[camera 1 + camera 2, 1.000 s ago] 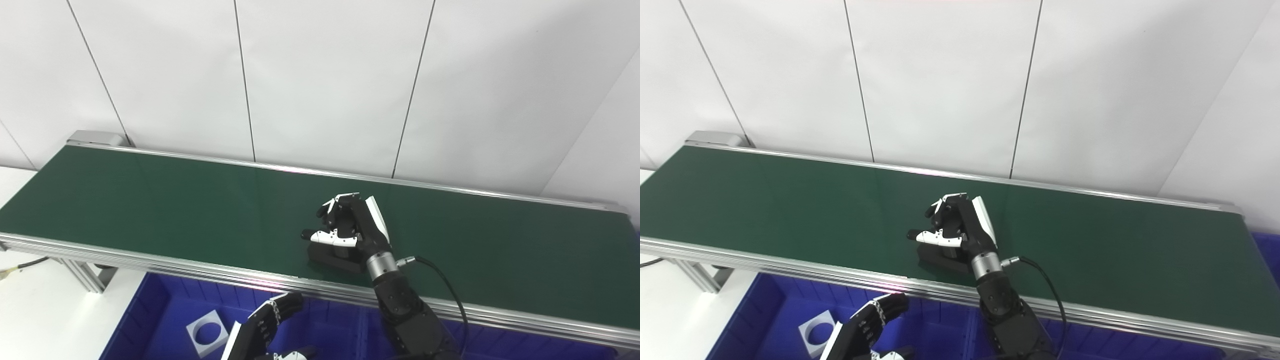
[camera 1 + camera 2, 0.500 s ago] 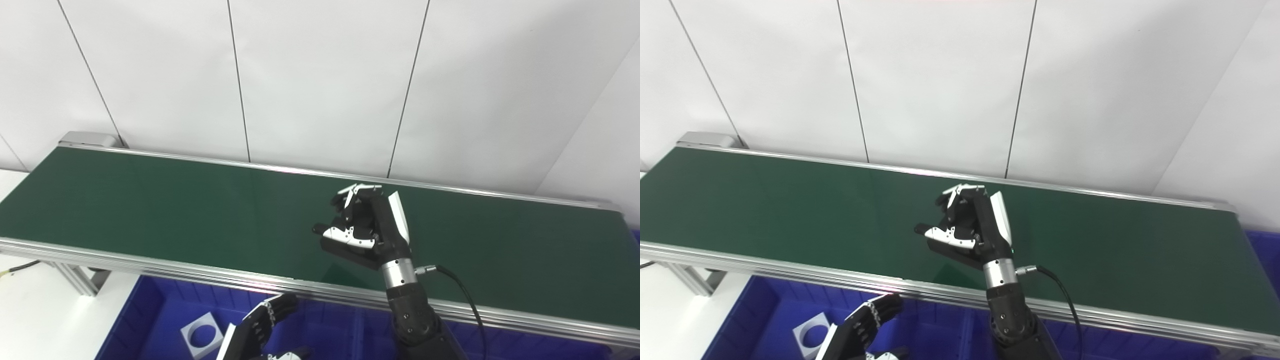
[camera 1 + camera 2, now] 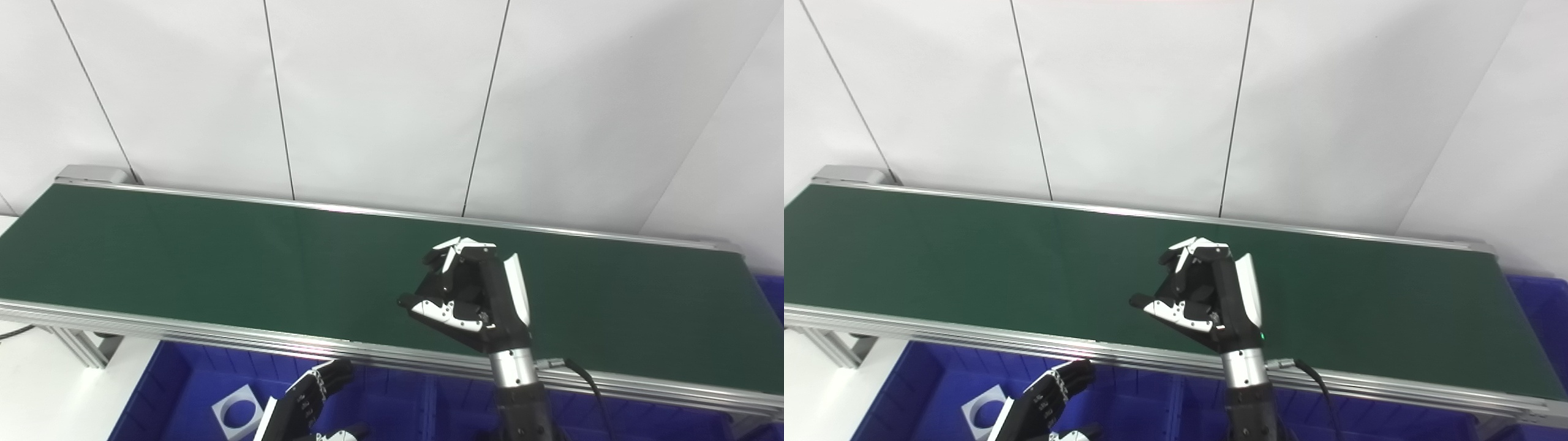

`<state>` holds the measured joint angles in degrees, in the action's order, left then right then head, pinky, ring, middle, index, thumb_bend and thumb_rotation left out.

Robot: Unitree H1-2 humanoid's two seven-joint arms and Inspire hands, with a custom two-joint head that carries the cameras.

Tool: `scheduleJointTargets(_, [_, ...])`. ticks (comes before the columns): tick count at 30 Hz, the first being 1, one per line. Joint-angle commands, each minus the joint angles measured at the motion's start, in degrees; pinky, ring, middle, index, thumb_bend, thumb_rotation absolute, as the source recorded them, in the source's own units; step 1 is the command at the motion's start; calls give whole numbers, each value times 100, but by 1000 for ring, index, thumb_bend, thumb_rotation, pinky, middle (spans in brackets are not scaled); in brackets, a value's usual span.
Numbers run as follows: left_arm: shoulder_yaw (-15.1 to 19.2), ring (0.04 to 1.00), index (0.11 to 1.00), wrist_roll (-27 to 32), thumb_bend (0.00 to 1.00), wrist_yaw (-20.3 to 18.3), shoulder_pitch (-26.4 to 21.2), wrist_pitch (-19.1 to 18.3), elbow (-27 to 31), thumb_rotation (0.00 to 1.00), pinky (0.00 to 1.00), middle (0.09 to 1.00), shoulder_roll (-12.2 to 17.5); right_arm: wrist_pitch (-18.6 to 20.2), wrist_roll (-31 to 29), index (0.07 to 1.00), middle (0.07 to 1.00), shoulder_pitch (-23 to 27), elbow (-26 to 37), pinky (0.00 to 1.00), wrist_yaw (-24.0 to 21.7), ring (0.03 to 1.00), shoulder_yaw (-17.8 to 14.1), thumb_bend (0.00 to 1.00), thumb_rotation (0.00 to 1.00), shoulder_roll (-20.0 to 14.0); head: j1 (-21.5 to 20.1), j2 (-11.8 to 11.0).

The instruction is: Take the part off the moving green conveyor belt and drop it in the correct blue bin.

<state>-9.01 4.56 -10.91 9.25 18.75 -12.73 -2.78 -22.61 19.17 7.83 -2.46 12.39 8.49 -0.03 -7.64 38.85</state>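
Note:
My right hand (image 3: 474, 294) hangs above the near half of the green conveyor belt (image 3: 214, 263), its fingers and thumb closed on a flat black part (image 3: 458, 329). Most of the part is hidden inside the grasp; only a dark edge shows under the thumb. My left hand (image 3: 306, 409) sits low at the bottom edge, fingers apart and holding nothing, over the left blue bin (image 3: 184, 392).
A white square part with a round hole (image 3: 236, 411) lies in the left bin. A second blue compartment (image 3: 612, 422) lies right of a divider below the belt's rail (image 3: 245, 340). Another blue bin (image 3: 773, 294) shows past the belt's right end. White wall panels stand behind.
My right hand has lifted the black part off the belt and drawn it toward the near rail. The camera has shifted, so the whole scene slid left. The left hand barely moved.

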Motion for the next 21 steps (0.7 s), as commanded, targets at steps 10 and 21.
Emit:
scheduleJointTargets(10, [0,788,730,176,630,-204,54,-264,627,0,864,776,256,64,-59,120,495,-1007,829,65,-4,436,-216,526,0,204,-503,306])
scheduleJointTargets(21, [100,782,722,442,639,-376,42,-428,824,0,821,766,495,2,-162,112,495,-2062,945,64,167,437,-626,526,0,364,-1195,709])
